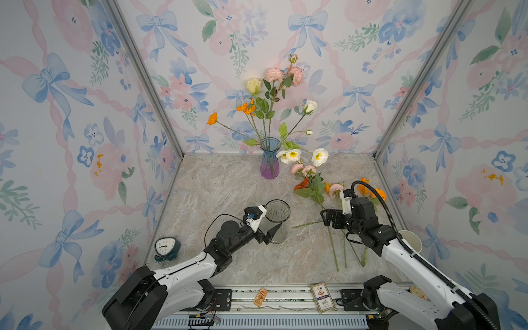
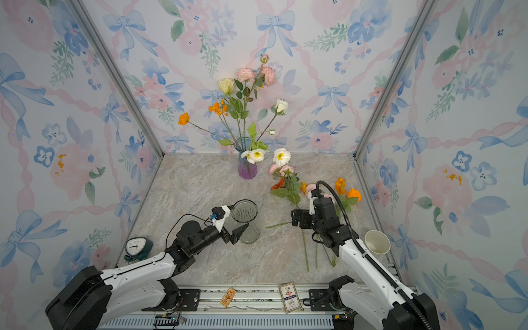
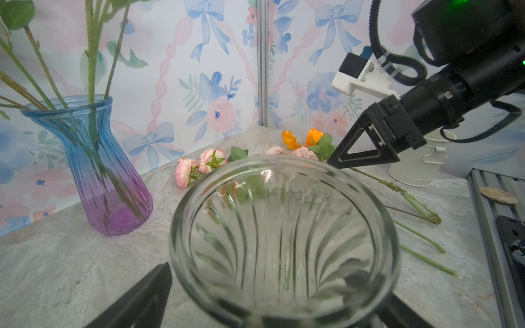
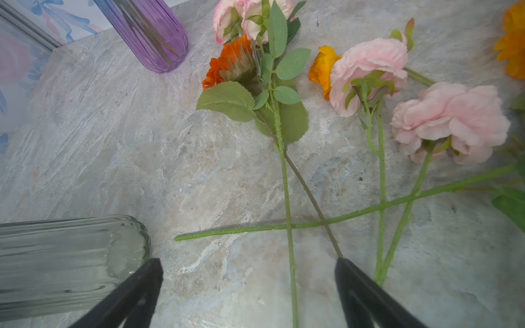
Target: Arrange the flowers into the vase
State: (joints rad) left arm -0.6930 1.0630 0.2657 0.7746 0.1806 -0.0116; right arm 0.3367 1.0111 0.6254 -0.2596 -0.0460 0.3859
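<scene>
Left pincer (image 1: 273,227) is spread wide, jaws either side of an empty clear glass vase (image 1: 277,213) standing centre-front; can't tell if they touch the glass. Right pincer (image 4: 248,262) is released and empty, low over the loose flowers (image 1: 314,188), with one leafy stem passing beneath its jaws. The loose flowers are pink roses, an orange gerbera and orange poppies, lying flat on the right half of the surface (image 1: 228,185). Most lie front to back, blooms toward the back wall and cut ends toward the front rail. One stem (image 4: 312,224) lies crosswise over the others, cut end pointing at the clear vase, just short of it. The blue-to-purple vase (image 1: 270,158) stands upright at back centre near the wall. It holds a bunch (image 1: 271,97) fanning upward: cream, pink and white roses, orange poppies. White poppies (image 1: 294,155) hang low by its rim, between it and the loose pile. Also around: alarm clock (image 1: 167,248) front-left, white cup (image 1: 411,241) at the right edge behind the right arm, two cards (image 1: 323,297) on the front rail. The surface is grey marbled stone-look. Three walls carry pastel bow-and-flower wallpaper, with aluminium posts in the back corners.
</scene>
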